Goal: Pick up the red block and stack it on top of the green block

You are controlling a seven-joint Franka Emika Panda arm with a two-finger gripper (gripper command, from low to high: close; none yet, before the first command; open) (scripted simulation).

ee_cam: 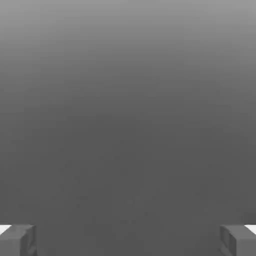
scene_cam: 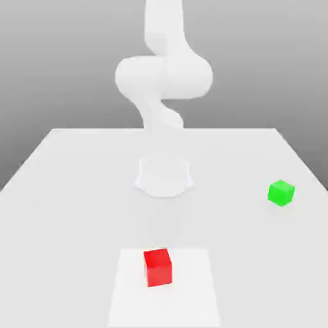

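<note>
The red block (scene_cam: 157, 267) sits on the white table (scene_cam: 70, 211) near its front edge, on a paler square patch. The green block (scene_cam: 280, 193) rests apart from it, further back at the exterior view's right. In the hand view my gripper (ee_cam: 128, 241) is open, and its grey fingertips (ee_cam: 18, 240) stand far apart at the picture's two corners. Between them is plain grey background and no block.
The white arm's base (scene_cam: 163, 177) stands at the middle of the table, behind the red block. The arm's links (scene_cam: 164, 75) rise from it and run off the top of the exterior view. The table's back edge (scene_cam: 163, 129) lies behind the base.
</note>
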